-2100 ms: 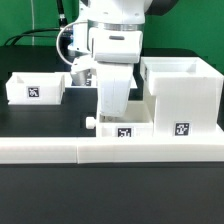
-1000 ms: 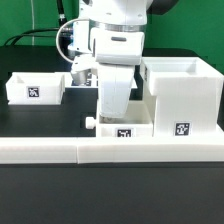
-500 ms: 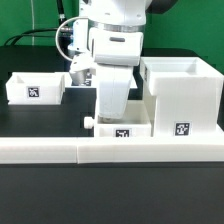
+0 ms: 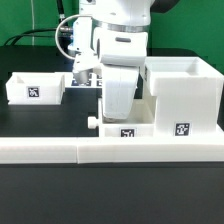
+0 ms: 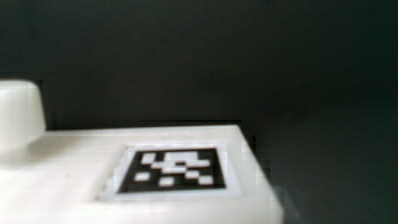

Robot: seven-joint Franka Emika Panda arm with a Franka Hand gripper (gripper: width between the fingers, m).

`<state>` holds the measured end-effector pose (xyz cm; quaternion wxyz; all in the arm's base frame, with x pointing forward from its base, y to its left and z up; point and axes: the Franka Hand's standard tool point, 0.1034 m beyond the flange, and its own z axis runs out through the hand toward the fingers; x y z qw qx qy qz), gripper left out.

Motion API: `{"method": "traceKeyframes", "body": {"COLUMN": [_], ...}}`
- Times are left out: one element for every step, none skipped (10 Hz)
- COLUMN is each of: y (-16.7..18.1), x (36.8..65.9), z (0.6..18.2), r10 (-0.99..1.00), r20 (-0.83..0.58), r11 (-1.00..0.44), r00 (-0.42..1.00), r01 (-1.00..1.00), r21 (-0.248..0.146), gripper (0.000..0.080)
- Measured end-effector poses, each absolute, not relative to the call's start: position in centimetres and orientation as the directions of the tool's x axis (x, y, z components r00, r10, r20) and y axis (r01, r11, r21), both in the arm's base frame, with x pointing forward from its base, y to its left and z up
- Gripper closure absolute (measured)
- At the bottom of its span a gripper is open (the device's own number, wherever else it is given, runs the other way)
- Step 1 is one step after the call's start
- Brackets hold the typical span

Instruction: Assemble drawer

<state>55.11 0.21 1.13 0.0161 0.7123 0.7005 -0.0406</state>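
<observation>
Black table [image 4: 110, 195] fills the fg of the exterior view, bare at the near edge. Next back, the long low white L-shaped bar [image 4: 60, 150] runs across the full width.

Directly behind the bar sits one small tray [image 4: 108, 131] of the drawer. Its tag [image 4: 126, 132] faces the cam and its knob [image 4: 93, 122] sticks out toward the exterior view's left. Just beside this tray, on the exterior view's right, stands the tall boxy housing [image 4: 190, 100], upright with its top open and a tag [image 4: 181, 129] low on the front face. Tray and housing look edge to edge, but actual contact can't be confirmed.

The white gripper [image 4: 118, 112] hangs straight down over the middle tray, w/ its lower end at or inside the tray's rim. The fingertips are hidden by the gripper body and the tray wall, so it's not possible to say whether the pincer is wide, narrow or gripping anything.

Further back, toward the exterior view's left and well apart from the rest, the second tray [image 4: 52, 88] rests on the table, tag [image 4: 33, 92] facing fwd. Behind it are dark bg and cables [image 4: 65, 40] by the arm.

The wrist view is blurry. A white face [image 5: 71, 150] w/ a tag [image 5: 178, 168] lies close to the cam, dark table beyond it. A white rounded shape [image 5: 16, 115] sits at the frame edge, unclear what it is. No fingers show there.
</observation>
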Motion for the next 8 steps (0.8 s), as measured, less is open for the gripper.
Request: {"method": "traceKeyframes", "body": {"y": [0.2,0.2,0.5,0.9,1.2,1.3,1.2,1.1], "x": [55.1,55.1,55.2,55.2,55.2,55.2,55.1,55.1], "z": [1.1,1.1,1.1,1.1,1.1,1.0,0.9,0.9], "r10": [0.997,0.997,0.997,0.997,0.996,0.995,0.996,0.996], "r20": [-0.080,-0.080,-0.082,-0.080,-0.080,-0.082,-0.079,-0.079], "r11": [-0.018,-0.017,-0.001,0.011,0.029,0.051,0.050,0.049], "r00": [0.015,0.014,-0.002,-0.013,-0.030,-0.051,-0.048,-0.047], "r01": [0.999,0.999,0.999,1.000,0.999,0.999,0.999,0.999], "r21": [-0.034,-0.034,-0.032,-0.027,-0.021,0.001,0.017,0.017], "gripper": [0.0757,0.0757,0.0757,0.0757,0.0757,0.0757,0.0757,0.0757]}}
